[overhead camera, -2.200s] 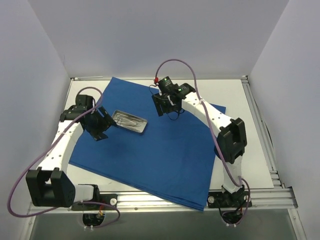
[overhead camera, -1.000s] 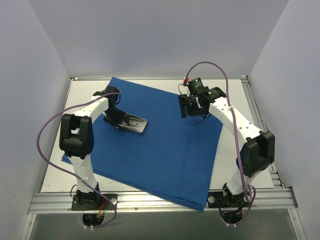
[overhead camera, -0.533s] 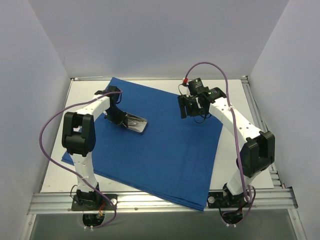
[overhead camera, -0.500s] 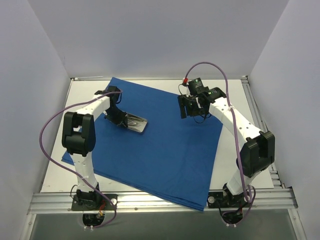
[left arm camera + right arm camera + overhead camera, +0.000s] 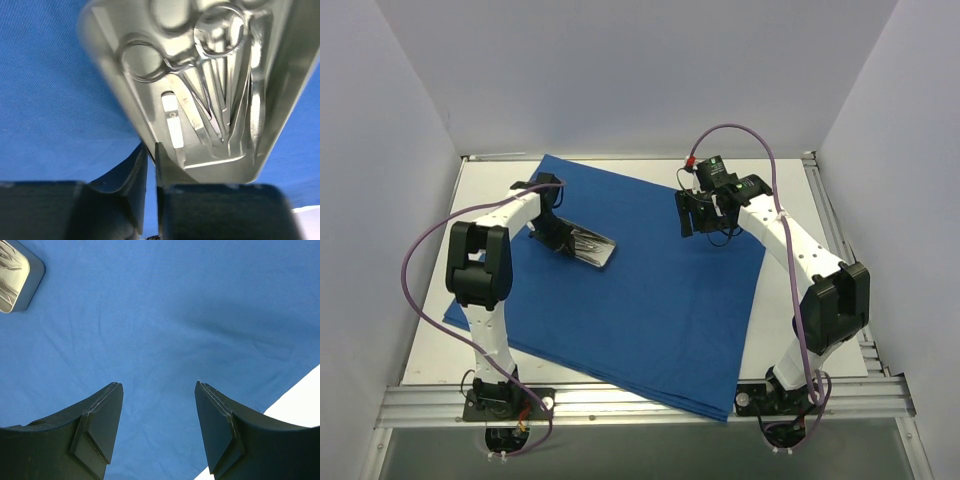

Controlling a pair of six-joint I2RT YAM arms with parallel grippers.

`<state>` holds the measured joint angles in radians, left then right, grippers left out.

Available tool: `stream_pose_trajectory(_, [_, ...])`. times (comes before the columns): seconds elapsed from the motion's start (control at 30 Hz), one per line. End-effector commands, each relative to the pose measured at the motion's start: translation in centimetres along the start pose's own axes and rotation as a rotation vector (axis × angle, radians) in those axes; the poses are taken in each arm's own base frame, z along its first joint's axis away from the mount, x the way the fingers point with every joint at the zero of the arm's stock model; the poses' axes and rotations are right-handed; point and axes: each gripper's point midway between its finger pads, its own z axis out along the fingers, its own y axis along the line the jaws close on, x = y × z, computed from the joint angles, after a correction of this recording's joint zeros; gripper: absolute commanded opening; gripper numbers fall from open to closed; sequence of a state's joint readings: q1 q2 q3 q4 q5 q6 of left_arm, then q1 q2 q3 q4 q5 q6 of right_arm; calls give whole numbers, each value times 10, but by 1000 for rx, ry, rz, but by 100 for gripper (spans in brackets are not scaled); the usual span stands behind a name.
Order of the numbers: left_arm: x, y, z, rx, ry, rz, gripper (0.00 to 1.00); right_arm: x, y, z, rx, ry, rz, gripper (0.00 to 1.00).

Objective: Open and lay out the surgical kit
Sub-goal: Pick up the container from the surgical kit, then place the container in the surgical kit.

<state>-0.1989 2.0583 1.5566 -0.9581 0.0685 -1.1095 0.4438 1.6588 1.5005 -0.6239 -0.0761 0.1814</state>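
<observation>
The royal-blue cloth (image 5: 650, 300) lies spread flat over the table. On its left part sits the small shiny metal tray (image 5: 590, 247) holding several thin silver scissor-like instruments (image 5: 215, 100). My left gripper (image 5: 556, 234) is at the tray's left end. In the left wrist view, the left gripper (image 5: 151, 150) is shut on the tray's thin side wall (image 5: 115, 80), one jaw inside and one outside. My right gripper (image 5: 701, 222) hangs open over the cloth (image 5: 160, 315) near its right edge, holding nothing. The tray's corner (image 5: 14, 270) shows far off in the right wrist view.
White table surface (image 5: 744, 277) shows to the right of the cloth and again at the corner (image 5: 300, 400) of the right wrist view. White walls enclose the table on three sides. An aluminium rail (image 5: 640, 400) runs along the near edge.
The left arm swung in to the tray's left end and its jaws closed on the tray wall. The right arm moved right earlier and has since held still.
</observation>
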Motion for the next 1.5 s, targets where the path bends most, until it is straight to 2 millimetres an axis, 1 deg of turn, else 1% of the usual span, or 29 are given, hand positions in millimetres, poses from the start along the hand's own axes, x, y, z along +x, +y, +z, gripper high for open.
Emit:
stream_pose_trajectory(0.0, [-9, -7, -1, 26, -14, 20, 14, -1, -3, -2, 1, 2, -3, 60])
stream_pose_trajectory(0.03, [-11, -7, -4, 30, -22, 29, 8, -1, -3, -3, 3, -2, -3, 60])
stream_pose_trajectory(0.1, [-15, -6, -9, 39, -34, 32, 3, 0, -4, -2, 9, 2, -3, 60])
stream_pose_trajectory(0.2, [-19, -5, -22, 64, -43, 37, 2, 0, -4, -1, 9, 2, -1, 60])
stream_pose_trajectory(0.3, [-19, -7, -41, 91, -63, 65, 2, -1, -4, -1, 7, 0, -1, 60])
stream_pose_trajectory(0.33, [-20, -8, -52, 111, -81, 73, 2, -2, -4, 0, 7, -1, -1, 60])
stream_pose_trajectory(0.37, [-21, -7, -58, 115, -95, 85, 2, -3, -3, 0, 6, -3, -1, 60])
stream_pose_trajectory(0.4, [-20, -3, -63, 112, -100, 88, 2, -3, -3, 0, 2, 0, -1, 60])
stream_pose_trajectory(0.43, [-20, 1, -73, 122, -116, 88, 2, -3, -2, 2, 1, 3, -1, 60])
stream_pose_trajectory(0.5, [-20, 12, -80, 111, -126, 82, 2, -4, 0, 3, -8, 3, 0, 60])
stream_pose_trajectory(0.53, [-15, 24, -84, 109, -127, 76, 2, -3, 0, 4, -10, 7, 2, 60])
stream_pose_trajectory(0.6, [-14, 37, -88, 123, -130, 53, 2, -4, 1, 5, -15, 6, 3, 60])
stream_pose_trajectory(0.63, [-11, 43, -99, 146, -145, 43, 2, -2, 2, 6, -20, 14, 5, 61])
stream_pose_trajectory(0.67, [-7, 59, -93, 122, -129, 8, 2, -2, 2, 7, -21, 16, 5, 61])
stream_pose_trajectory(0.7, [-4, 67, -94, 119, -126, -9, 2, -1, 3, 7, -24, 18, 5, 61])
stream_pose_trajectory(0.73, [0, 73, -106, 144, -137, -51, 2, -1, 4, 8, -30, 22, 4, 61])
stream_pose_trajectory(0.77, [7, 89, -99, 114, -121, -87, 2, -1, 5, 9, -31, 24, 5, 61])
stream_pose_trajectory(0.8, [8, 98, -101, 115, -125, -125, 2, 0, 6, 10, -35, 26, 4, 61])
stream_pose_trajectory(0.83, [11, 103, -111, 156, -142, -167, 2, 1, 7, 11, -44, 33, 7, 61])
stream_pose_trajectory(0.87, [16, 115, -104, 137, -132, -194, 2, 1, 8, 11, -49, 34, 10, 61])
stream_pose_trajectory(0.9, [13, 126, -104, 128, -137, -236, 2, 2, 10, 12, -52, 36, 11, 61])
stream_pose_trajectory(0.93, [13, 133, -109, 139, -149, -264, 2, 2, 11, 12, -56, 37, 11, 61])
stream_pose_trajectory(0.97, [14, 140, -107, 126, -149, -279, 2, 3, 12, 12, -62, 40, 10, 61])
stream_pose_trajectory(1.0, [10, 159, -101, 88, -137, -345, 2, 3, 15, 12, -65, 42, 4, 61])
stream_pose_trajectory(1.1, [18, 177, -95, 47, -111, -411, 2, 5, 19, 14, -77, 50, 0, 61])
stream_pose_trajectory(1.13, [21, 182, -91, 40, -112, -424, 2, 5, 20, 14, -79, 52, -2, 61])
stream_pose_trajectory(1.23, [17, 186, -81, 35, -127, -426, 2, 6, 25, 16, -87, 57, -12, 61])
stream_pose_trajectory(1.43, [2, 195, -69, -46, -167, -339, 2, 8, 29, 16, -98, 60, -17, 61])
stream_pose_trajectory(1.47, [2, 198, -66, -61, -165, -341, 2, 9, 29, 17, -98, 61, -19, 61])
